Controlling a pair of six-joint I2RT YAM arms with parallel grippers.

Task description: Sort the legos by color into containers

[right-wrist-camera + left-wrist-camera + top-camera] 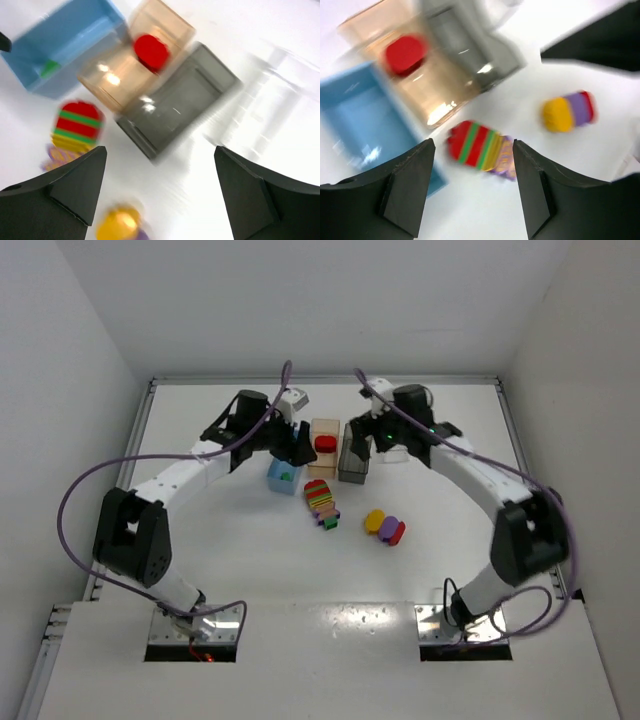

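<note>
A striped stack of legos [321,502] in red, green, yellow and purple lies on the table in front of the containers. It also shows in the left wrist view [479,147] and the right wrist view [75,130]. A small yellow, purple and red stack [385,527] lies to its right. The light blue bin [283,476] holds a green lego [50,67]. The pale orange bin [323,447] holds a red lego [325,443]. The dark grey bin [353,462] looks empty. A clear bin [280,100] is blurred. My left gripper [297,447] and right gripper [361,440] hover open and empty over the bins.
The table is white with a raised rim [150,390] and white walls around it. Purple cables [80,490] loop off both arms. In the left wrist view the right arm [600,45] shows dark at the upper right.
</note>
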